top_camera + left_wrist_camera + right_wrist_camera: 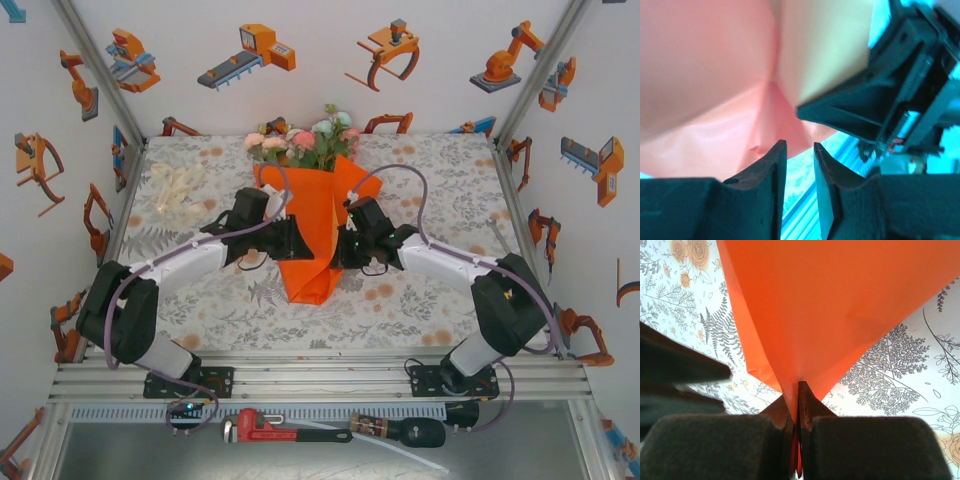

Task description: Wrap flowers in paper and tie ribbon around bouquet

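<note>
A cloth (pixel 230 300) printed with grey ferns and peach roses covers the table. The white walls (pixel 320 90) carry orange robot-arm and gripper stickers. Below the aluminium rail (pixel 320 372) at the near edge lie a red pipe wrench (pixel 285 428) and, just to its right, a black-handled tool (pixel 405 432).

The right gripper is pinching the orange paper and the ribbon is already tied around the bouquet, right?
One thing is wrong. The right gripper does pinch the orange paper, but the top view shows the ribbon lying loose on the table at far left, apart from the bouquet.
</note>
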Action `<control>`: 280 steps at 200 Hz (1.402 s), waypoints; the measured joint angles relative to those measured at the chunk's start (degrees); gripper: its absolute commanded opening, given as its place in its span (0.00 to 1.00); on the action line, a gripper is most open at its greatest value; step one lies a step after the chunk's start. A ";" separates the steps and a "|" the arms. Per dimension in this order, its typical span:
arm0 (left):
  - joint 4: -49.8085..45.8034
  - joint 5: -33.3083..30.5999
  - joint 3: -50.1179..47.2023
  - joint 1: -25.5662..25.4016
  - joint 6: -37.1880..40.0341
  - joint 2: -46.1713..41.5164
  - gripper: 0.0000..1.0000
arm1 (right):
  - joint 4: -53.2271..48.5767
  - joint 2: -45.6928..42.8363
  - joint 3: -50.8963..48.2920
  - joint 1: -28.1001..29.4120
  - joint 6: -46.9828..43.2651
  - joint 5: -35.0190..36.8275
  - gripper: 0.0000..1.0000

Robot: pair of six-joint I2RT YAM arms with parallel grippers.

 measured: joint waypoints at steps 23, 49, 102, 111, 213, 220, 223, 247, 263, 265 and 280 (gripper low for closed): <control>-1.97 -5.20 -1.70 1.90 0.07 1.05 0.28 | -0.17 1.99 2.43 0.00 -1.22 -2.23 0.08; -1.77 -6.27 -3.80 1.79 0.00 5.01 0.27 | -0.61 4.92 6.78 0.02 -2.34 -4.33 0.08; -0.24 -6.23 -5.49 1.55 -0.70 8.31 0.27 | -1.42 14.03 16.17 1.46 -3.37 -8.26 0.18; 0.11 -6.21 -5.49 1.55 -0.85 8.48 0.27 | -1.46 15.93 17.51 2.03 -3.91 -9.16 0.28; 1.36 -7.34 -11.23 10.58 -8.61 -0.63 0.29 | -1.25 21.14 18.29 3.52 -6.43 -15.28 0.47; 1.68 -6.84 -11.10 11.91 -9.68 -1.36 0.32 | -0.94 21.14 17.88 3.50 -6.47 -15.76 0.46; 1.73 -6.62 -10.95 12.39 -10.08 -1.51 0.34 | -0.83 21.14 17.75 3.52 -6.45 -15.96 0.46; 3.41 -4.24 -8.57 14.45 -14.47 -0.79 0.47 | -0.09 21.20 17.31 3.52 -6.47 -17.07 0.45; 6.01 -2.64 -6.32 14.64 -17.05 1.86 0.49 | 0.37 21.27 17.29 3.52 -6.45 -17.84 0.44; 6.43 -2.49 -5.97 14.64 -17.40 2.27 0.49 | 0.44 21.27 17.27 3.52 -6.45 -17.92 0.44; 8.59 -1.84 -3.76 14.62 -19.15 5.79 0.49 | 1.25 21.27 16.87 3.52 -6.47 -18.32 0.44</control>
